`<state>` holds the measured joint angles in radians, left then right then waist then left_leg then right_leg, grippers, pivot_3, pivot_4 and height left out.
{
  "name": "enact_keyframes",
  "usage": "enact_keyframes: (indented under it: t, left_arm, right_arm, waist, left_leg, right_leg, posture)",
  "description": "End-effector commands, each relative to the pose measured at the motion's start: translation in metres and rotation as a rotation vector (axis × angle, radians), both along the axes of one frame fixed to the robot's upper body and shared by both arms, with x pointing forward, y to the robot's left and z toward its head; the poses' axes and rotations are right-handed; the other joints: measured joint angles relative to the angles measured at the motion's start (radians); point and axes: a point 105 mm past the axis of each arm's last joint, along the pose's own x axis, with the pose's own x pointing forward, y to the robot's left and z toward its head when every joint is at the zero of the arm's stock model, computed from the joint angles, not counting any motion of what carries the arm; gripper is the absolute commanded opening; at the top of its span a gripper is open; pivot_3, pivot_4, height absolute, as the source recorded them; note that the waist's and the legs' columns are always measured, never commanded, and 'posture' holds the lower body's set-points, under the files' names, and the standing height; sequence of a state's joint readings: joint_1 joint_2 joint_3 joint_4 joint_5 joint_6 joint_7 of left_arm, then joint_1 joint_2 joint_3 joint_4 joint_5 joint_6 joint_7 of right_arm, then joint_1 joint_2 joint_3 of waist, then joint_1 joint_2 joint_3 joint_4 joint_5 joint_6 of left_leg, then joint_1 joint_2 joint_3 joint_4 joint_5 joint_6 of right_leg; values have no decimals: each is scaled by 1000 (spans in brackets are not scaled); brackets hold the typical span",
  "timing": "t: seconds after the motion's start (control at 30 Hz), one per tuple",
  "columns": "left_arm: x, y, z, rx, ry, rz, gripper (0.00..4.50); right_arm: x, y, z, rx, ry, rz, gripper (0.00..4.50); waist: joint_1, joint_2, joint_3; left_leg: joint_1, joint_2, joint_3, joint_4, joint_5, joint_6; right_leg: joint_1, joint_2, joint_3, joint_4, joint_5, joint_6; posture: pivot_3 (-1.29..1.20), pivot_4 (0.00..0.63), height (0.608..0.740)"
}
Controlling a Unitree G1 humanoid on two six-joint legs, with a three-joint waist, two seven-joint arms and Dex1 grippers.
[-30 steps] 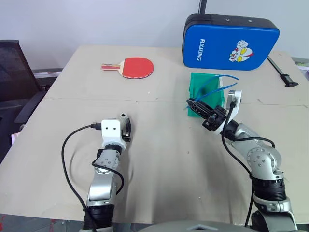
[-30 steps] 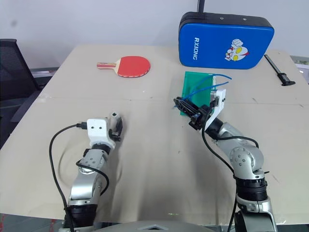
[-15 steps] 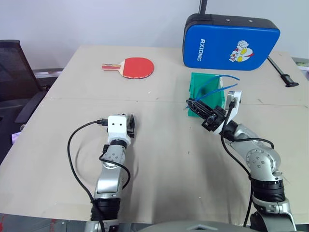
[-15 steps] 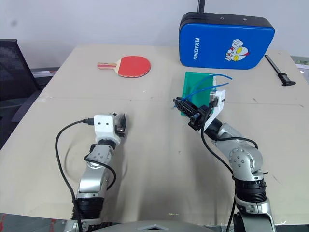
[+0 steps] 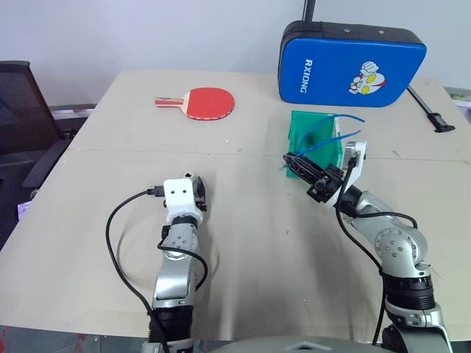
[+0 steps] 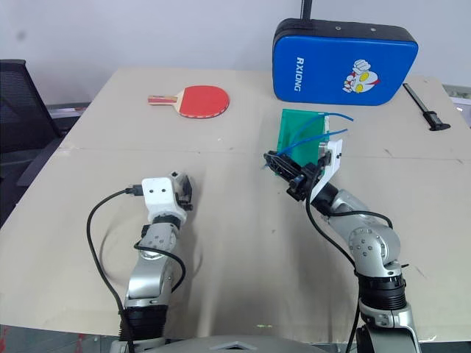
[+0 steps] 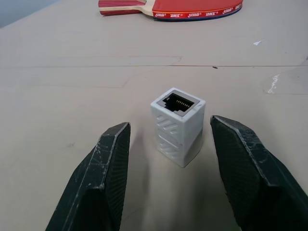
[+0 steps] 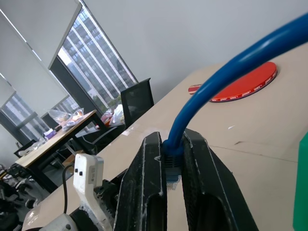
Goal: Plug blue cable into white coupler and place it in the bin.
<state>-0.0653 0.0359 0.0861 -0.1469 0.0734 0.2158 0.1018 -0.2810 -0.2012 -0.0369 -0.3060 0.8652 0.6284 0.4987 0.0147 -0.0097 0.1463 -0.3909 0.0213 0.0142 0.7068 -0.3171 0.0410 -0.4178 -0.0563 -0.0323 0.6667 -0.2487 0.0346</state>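
Centre of left wrist view: white coupler (image 7: pixel 177 126) stands loose between open left hand (image 7: pixel 175 166) fingers; you may tip it closing. Right hand (image 8: pixel 173 185) pinches blue cable (image 8: pixel 226 74) short; plug may twist

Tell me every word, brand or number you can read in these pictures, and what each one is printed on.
"RXIONG": white letters running up the left side of the large blue padded case, beside a cartoon figure.
"DHS", repeated: small white print along the edge of the red-rubber table tennis paddle; the rest of that strip is too small to read.
The small white plastic coupler bears no readable text.
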Motion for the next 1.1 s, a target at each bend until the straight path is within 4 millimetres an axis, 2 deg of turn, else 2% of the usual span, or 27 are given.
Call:
enact_keyframes:
  t: [0.03,0.27,0.4,0.5,0.6,0.87,0.97,1.1]
  left_arm:
    - [1,0,0,-25,5,27,2688]
    - [-3,13,-2,-40,18,106,2688]
    - [-2,13,-4,-50,29,106,2688]
    - [-2,14,-8,-57,45,112,1830]
    - [-2,14,-11,-63,57,115,635]
    - [-1,14,-12,-67,57,102,620]
    - [5,0,-6,-106,16,-27,620]
    - [7,-58,28,-101,-122,-478,620]
  right_arm:
    - [-7,1,10,9,-52,12,0]
    - [-7,0,10,5,-51,11,0]
    - [-7,1,10,6,-51,9,0]
    - [-7,1,9,5,-50,9,0]
    - [-7,0,9,5,-50,8,0]
    - [-7,2,10,3,-52,11,0]
    - [-8,4,13,-11,-66,21,0]
    - [-6,12,30,-75,-167,31,0]
  waist:
    - [0,0,0]
    - [-1,0,0]
    - [-2,0,0]
    - [-2,0,0]
    - [-2,0,0]
    - [-2,0,0]
    - [-2,0,0]
    - [0,0,0]
  left_leg:
    - [0,0,0,0,0,0]
    - [0,0,0,0,0,0]
    - [1,0,0,0,0,0]
    - [2,0,1,0,0,0]
    - [2,0,1,0,0,0]
    - [3,0,2,0,0,0]
    - [4,0,2,0,0,0]
    - [4,0,2,0,0,0]
  right_leg:
    - [0,0,0,0,0,0]
    - [0,0,0,0,0,0]
    - [0,1,0,2,0,0]
    - [0,1,1,2,0,0]
    - [0,1,2,3,0,0]
    - [0,2,3,4,0,0]
    - [0,2,3,4,0,0]
    - [0,3,2,5,0,0]
  posture:
    - [0,150,681]
    - [0,150,681]
    - [0,150,681]
    - [0,150,681]
    - [0,150,681]
    - [0,150,681]
    - [0,150,681]
    - [0,150,681]
